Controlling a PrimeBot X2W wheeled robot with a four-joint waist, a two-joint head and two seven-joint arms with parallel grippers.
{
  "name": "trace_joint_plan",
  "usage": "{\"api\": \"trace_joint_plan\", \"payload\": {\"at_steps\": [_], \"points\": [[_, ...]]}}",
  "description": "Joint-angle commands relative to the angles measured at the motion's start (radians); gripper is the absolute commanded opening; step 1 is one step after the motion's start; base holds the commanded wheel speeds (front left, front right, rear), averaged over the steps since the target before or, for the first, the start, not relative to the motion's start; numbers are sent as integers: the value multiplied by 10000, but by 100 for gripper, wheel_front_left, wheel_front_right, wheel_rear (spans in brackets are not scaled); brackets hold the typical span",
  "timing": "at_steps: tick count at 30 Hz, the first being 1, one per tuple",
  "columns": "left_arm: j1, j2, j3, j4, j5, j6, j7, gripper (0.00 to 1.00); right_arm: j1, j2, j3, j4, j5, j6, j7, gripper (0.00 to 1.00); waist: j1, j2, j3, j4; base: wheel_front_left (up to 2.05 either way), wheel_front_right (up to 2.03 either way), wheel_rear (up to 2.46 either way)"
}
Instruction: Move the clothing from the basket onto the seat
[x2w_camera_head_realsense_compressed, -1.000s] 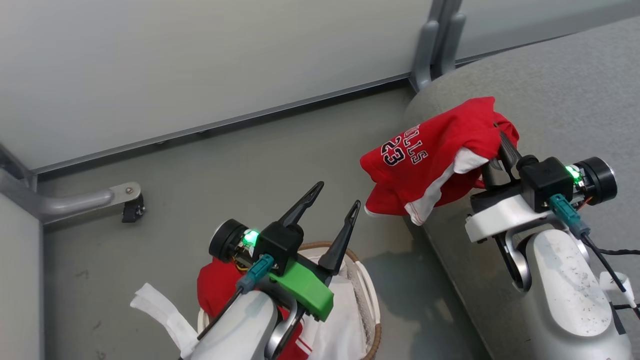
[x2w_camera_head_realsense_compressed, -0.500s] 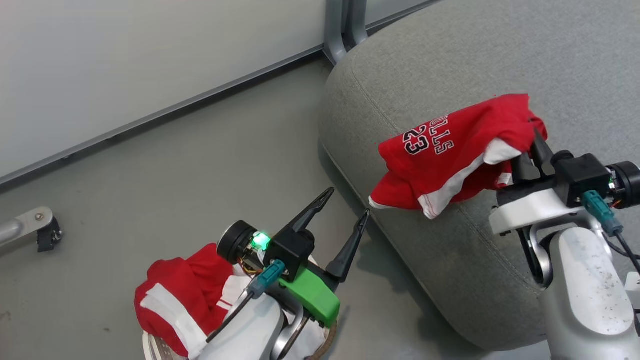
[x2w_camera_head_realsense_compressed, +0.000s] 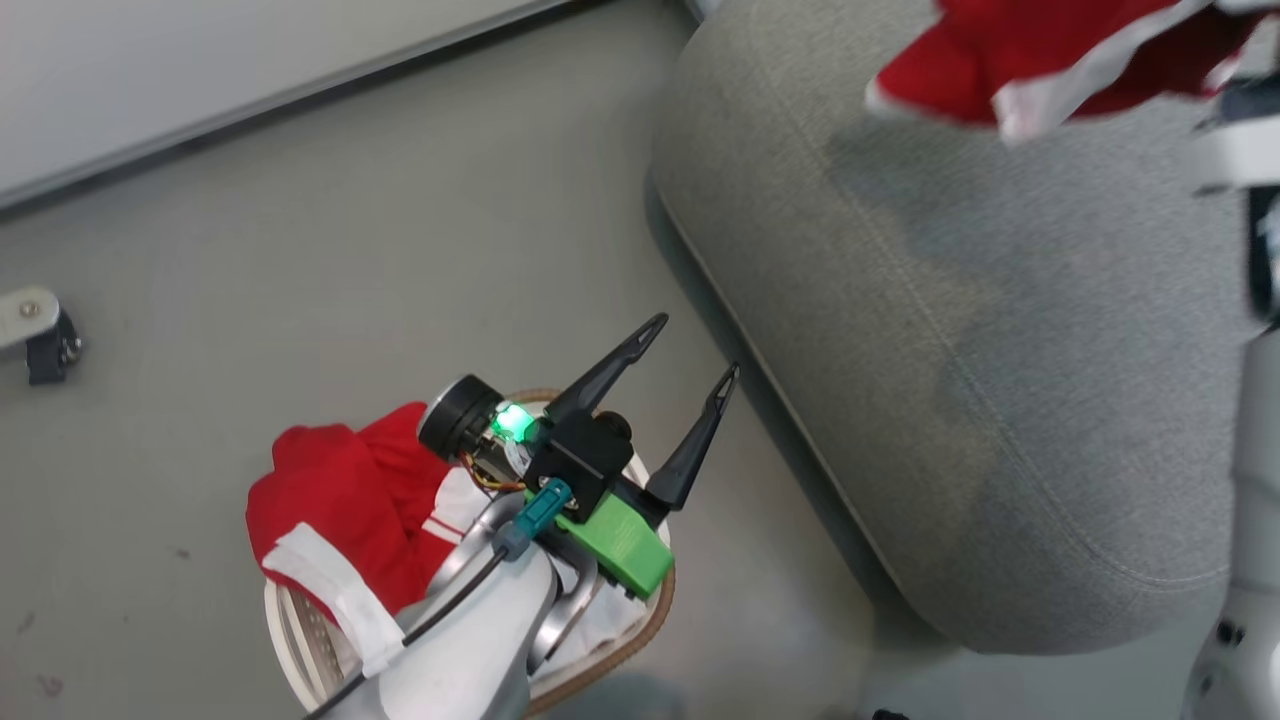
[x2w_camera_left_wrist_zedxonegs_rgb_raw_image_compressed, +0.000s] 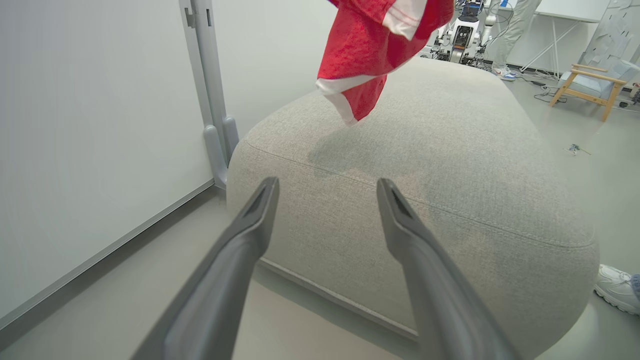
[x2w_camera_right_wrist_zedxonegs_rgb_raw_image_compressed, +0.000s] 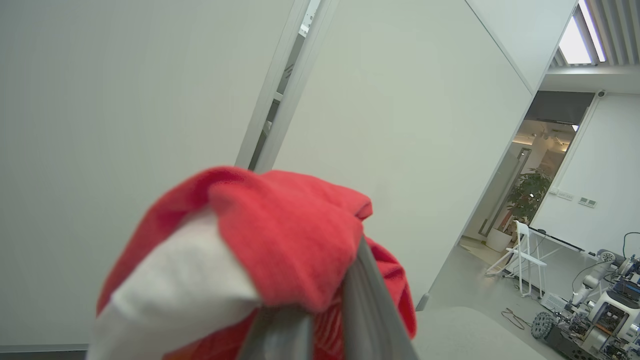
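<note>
basket (x2w_camera_head_realsense_compressed: 292, 632): nearest, on the floor at the left, partly under the left arm; brown rim and white perforated wall showed.
basket clothing (x2w_camera_head_realsense_compressed: 345, 500): a red garment with a white band, heaped over the basket's left rim.
left gripper (x2w_camera_head_realsense_compressed: 697, 345) (x2w_camera_left_wrist_zedxonegs_rgb_raw_image_compressed: 327, 183): above the basket, fingers spread wide, holding nothing, pointing toward the seat.
floor (x2w_camera_head_realsense_compressed: 400, 250): grey, between basket and seat.
seat (x2w_camera_head_realsense_compressed: 950, 380) (x2w_camera_left_wrist_zedxonegs_rgb_raw_image_compressed: 450, 165): big grey cushion at the right, apart from the basket, a shadow on its top.
held clothing (x2w_camera_head_realsense_compressed: 1010, 45) (x2w_camera_left_wrist_zedxonegs_rgb_raw_image_compressed: 365, 45) (x2w_camera_right_wrist_zedxonegs_rgb_raw_image_compressed: 280, 235): red and white, hanging above the seat's far part, apparently clear of it.
right gripper (x2w_camera_right_wrist_zedxonegs_rgb_raw_image_compressed: 322, 320): clamped on the held clothing, cloth bunched over its fingers.
</note>
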Motion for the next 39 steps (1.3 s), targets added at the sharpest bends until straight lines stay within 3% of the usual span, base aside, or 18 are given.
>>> {"api": "trace_joint_plan", "payload": {"at_steps": [1,5,13,19,30,31,32,34,39], "points": [[-290,101,-2,-87,106,-45,-2,100,-460,-215,-123,91,39,-14,-7,0,0,-1,1115,664,0,0,0],[-622,236,-18,-292,362,-46,0,100,-1516,-995,-658,476,11,-14,-5,0,0,-1,1983,941,0,0,0],[-1049,406,162,-670,706,80,-2,100,-3067,-1964,-1530,1979,-84,-14,-6,0,0,-1,3353,1131,0,0,0],[-1218,584,226,-883,930,148,-2,100,-3104,-2057,-1646,3213,-525,-14,-6,0,0,-1,3957,1067,0,0,0],[-1112,688,332,-846,895,261,-2,100,-2097,-1342,-1758,4442,-611,-14,-5,0,0,-1,4187,805,0,0,0],[-1112,685,347,-848,878,265,-2,100,-2050,-1287,-1767,4436,-583,-14,-5,7,0,-1,4165,782,0,0,0],[-1105,685,386,-865,843,277,-2,100,-1993,-1219,-1799,4396,-531,-14,-6,31,0,-1,4125,751,0,0,0],[-1055,686,470,-864,751,283,-2,100,-1785,-1156,-1733,4391,-542,-14,-5,100,0,-1,4013,719,0,0,0],[-945,596,539,-832,619,245,-2,100,-1330,-1086,-1584,4382,-509,-14,-5,100,0,-1,3582,725,0,0,0]]}}
